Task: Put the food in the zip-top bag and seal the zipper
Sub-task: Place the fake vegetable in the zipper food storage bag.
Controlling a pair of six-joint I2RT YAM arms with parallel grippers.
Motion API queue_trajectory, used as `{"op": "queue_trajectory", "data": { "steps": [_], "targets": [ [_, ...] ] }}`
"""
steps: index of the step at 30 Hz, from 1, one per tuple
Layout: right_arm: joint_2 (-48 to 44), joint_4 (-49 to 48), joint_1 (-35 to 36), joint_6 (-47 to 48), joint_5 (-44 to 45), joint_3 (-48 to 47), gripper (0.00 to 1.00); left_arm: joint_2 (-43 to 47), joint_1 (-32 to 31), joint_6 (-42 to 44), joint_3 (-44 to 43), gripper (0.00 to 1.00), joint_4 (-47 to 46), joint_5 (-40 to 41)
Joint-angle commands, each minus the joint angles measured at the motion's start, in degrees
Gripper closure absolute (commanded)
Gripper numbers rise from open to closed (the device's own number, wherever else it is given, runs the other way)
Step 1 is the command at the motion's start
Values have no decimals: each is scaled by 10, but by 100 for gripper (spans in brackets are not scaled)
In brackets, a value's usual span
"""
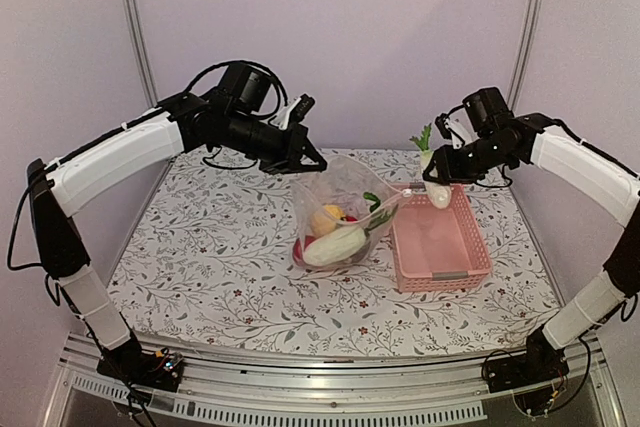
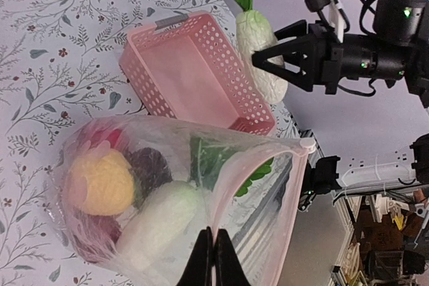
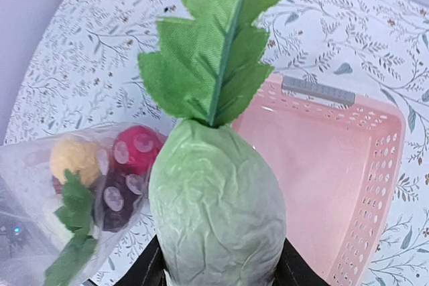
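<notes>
1. Zip-top bag point(image 1: 335, 212) stands mouth-up at the middle of the floral table point(image 1: 200, 247), just left of the pink basket point(image 1: 478, 237). The left gripper point(image 2: 213, 259) is pinched tight on its rim, lifting one side so the mouth gapes.
2. Already inside are a yellow round piece point(image 2: 100, 182), a dark purple piece point(image 2: 151, 165), a red piece point(image 3: 137, 149) and a white oblong piece point(image 2: 161, 222).
3. Clamped around a white leafy vegetable point(image 3: 214, 199), the right gripper point(image 1: 437, 175) holds it in the air over the basket's far end. By the look of it, this piece is bound for the open mouth.
4. Along the mouth the zipper point(image 2: 241, 162) is parted and not yet sealed, most likely so this piece can go in first.
</notes>
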State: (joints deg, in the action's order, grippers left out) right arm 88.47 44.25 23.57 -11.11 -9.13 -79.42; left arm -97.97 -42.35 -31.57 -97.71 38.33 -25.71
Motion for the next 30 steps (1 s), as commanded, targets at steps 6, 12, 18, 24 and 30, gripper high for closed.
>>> {"op": "queue_trajectory", "data": {
  "steps": [6, 12, 18, 24, 30],
  "targets": [
    [-126, -112, 52, -21, -82, -42, 77, -22, 13, 2, -9, 100, -13, -17],
    [-133, -216, 129, -28, -78, -27, 78, -32, 17, 0, -14, 100, -15, -24],
    [-108, -304, 209, -8, -45, -6, 75, -36, 23, -5, -22, 100, -17, -32],
    [-81, -370, 233, 14, 26, 74, 48, -36, 32, -9, -29, 100, -17, -37],
    [-99, -311, 233, 1, 23, 38, 17, -24, 49, -24, -19, 100, -33, -51]
  ]
}}
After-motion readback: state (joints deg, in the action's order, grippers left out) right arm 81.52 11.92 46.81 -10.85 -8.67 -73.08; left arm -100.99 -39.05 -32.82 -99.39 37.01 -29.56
